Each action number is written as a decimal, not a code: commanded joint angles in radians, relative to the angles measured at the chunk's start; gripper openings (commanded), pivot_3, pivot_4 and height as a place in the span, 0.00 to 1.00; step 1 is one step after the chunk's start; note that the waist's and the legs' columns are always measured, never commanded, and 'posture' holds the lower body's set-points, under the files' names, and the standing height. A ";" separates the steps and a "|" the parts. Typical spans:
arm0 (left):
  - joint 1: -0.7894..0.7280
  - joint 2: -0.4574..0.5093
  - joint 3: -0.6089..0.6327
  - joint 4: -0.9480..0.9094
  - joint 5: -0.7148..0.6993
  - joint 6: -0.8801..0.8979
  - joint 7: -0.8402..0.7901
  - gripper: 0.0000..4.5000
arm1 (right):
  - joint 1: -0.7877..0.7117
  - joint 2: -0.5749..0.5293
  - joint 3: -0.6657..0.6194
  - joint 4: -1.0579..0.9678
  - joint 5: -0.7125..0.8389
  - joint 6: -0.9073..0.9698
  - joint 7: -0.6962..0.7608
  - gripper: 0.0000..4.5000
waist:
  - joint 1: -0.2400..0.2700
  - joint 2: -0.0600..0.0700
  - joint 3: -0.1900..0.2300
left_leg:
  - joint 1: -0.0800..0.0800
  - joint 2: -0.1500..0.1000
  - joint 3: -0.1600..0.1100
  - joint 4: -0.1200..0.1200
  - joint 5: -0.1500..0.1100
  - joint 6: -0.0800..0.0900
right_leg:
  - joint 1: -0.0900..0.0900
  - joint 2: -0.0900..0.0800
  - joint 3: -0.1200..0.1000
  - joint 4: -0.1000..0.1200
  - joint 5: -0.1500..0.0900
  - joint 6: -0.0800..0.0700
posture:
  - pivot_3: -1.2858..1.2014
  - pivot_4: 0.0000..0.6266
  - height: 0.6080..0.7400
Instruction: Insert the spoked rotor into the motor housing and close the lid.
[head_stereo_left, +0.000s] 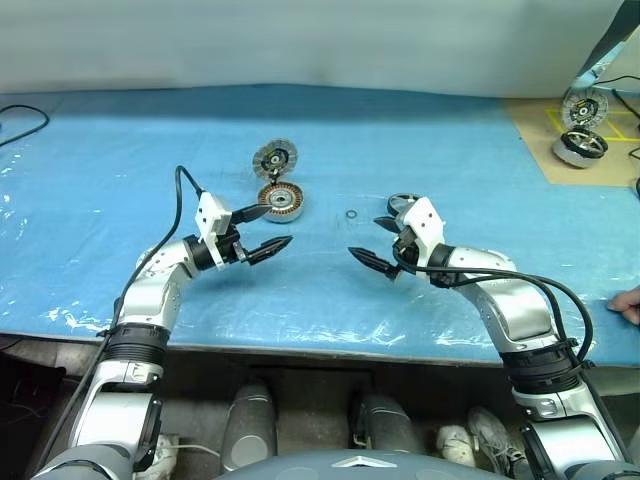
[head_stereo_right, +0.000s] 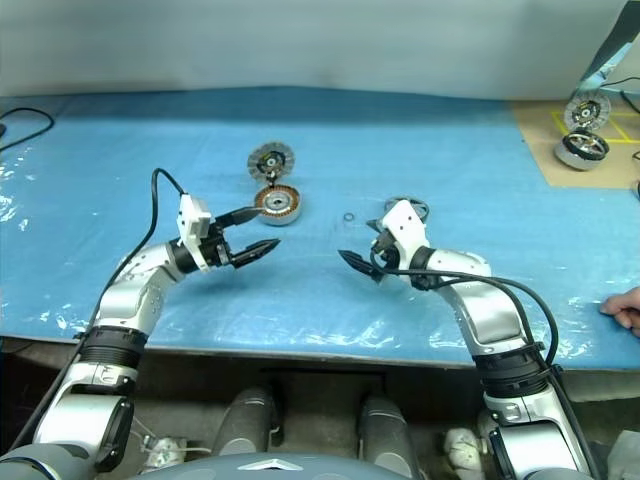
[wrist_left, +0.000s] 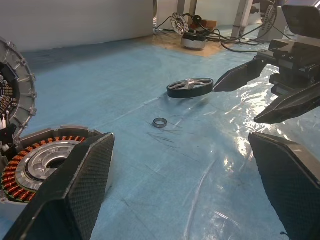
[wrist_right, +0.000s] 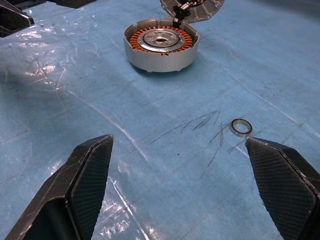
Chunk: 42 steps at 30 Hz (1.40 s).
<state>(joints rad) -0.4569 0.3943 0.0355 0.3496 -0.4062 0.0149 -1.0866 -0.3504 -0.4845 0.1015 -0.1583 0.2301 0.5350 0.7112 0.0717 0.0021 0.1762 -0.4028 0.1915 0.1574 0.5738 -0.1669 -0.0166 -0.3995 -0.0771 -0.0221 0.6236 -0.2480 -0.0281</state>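
Observation:
The motor housing (head_stereo_left: 281, 200), a silver cup with copper windings, sits on the blue mat with its lid (head_stereo_left: 275, 158) standing open at its far edge. The spoked rotor (wrist_left: 190, 87) lies flat to the right and is partly hidden behind my right gripper (head_stereo_left: 365, 237) in the head views. My left gripper (head_stereo_left: 272, 228) hovers open just in front of the housing, pointing right. My right gripper is open too, pointing left, in front of the rotor. Neither gripper holds anything. In the right wrist view the housing (wrist_right: 161, 45) lies ahead between the open fingers.
A tiny washer ring (head_stereo_left: 352, 214) lies between housing and rotor. A second motor with cables (head_stereo_left: 580, 145) sits on a brown board at the back right. A person's hand (head_stereo_left: 628, 303) rests at the right edge. A black cable (head_stereo_left: 20, 120) lies far left.

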 joint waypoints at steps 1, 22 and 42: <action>-0.005 0.006 0.014 -0.019 0.010 -0.027 0.011 1.00 | -0.023 0.007 -0.017 0.010 -0.032 -0.035 -0.051 0.99 | 0.000 0.000 0.000 | 0.000 0.000 0.000 0.000 0.000 0.000 | 0.000 0.000 0.000 0.000 0.000 0.000 | 0.52 0.24 1.00; -0.200 0.078 -0.047 0.130 0.092 0.027 -0.095 1.00 | -0.002 0.002 -0.025 -0.022 -0.021 0.004 -0.048 0.99 | 0.004 0.000 0.000 | 0.000 0.000 0.003 0.000 0.000 0.001 | -0.001 0.000 0.000 0.000 0.000 0.000 | 0.52 0.24 1.00; -0.155 0.098 -0.006 0.105 0.049 0.070 -0.169 1.00 | 0.045 -0.004 -0.035 -0.074 -0.007 0.030 -0.070 0.99 | 0.010 0.000 0.000 | -0.001 0.001 0.005 -0.001 0.000 0.001 | -0.002 0.000 -0.001 0.000 0.000 0.000 | 0.52 0.24 1.00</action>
<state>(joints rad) -0.6197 0.4747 0.0045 0.5066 -0.3331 0.0709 -1.2557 -0.2888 -0.4817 0.0898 -0.2134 0.2176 0.5759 0.6461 0.0821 0.0020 0.1763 -0.4032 0.1924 0.1624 0.5730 -0.1665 -0.0159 -0.4010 -0.0776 -0.0224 0.6236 -0.2476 -0.0286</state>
